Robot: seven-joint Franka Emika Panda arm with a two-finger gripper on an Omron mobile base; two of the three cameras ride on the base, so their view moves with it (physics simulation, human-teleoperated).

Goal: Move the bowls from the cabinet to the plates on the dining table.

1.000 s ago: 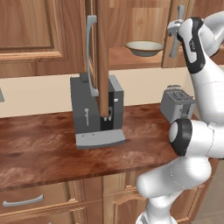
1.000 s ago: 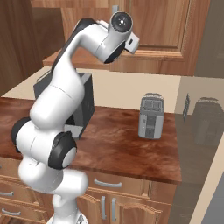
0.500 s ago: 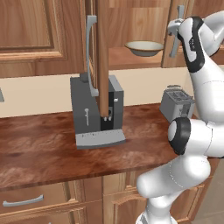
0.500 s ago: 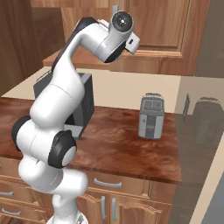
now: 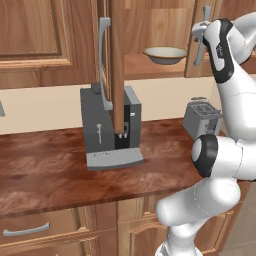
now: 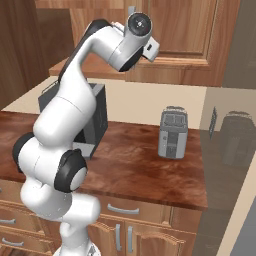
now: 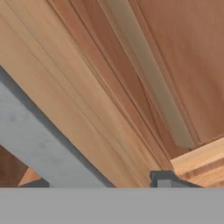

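Cream-beige bowl [image 5: 164, 54] on open cabinet [image 5: 150, 67] shelf above reddish-brown counter [image 5: 60, 172].

A dark grey coffee machine [image 5: 111, 131] was seen standing on the wood-grain counter [image 5: 45, 172]; a silver toaster [image 6: 173, 132] was placed well apart, near the wall.
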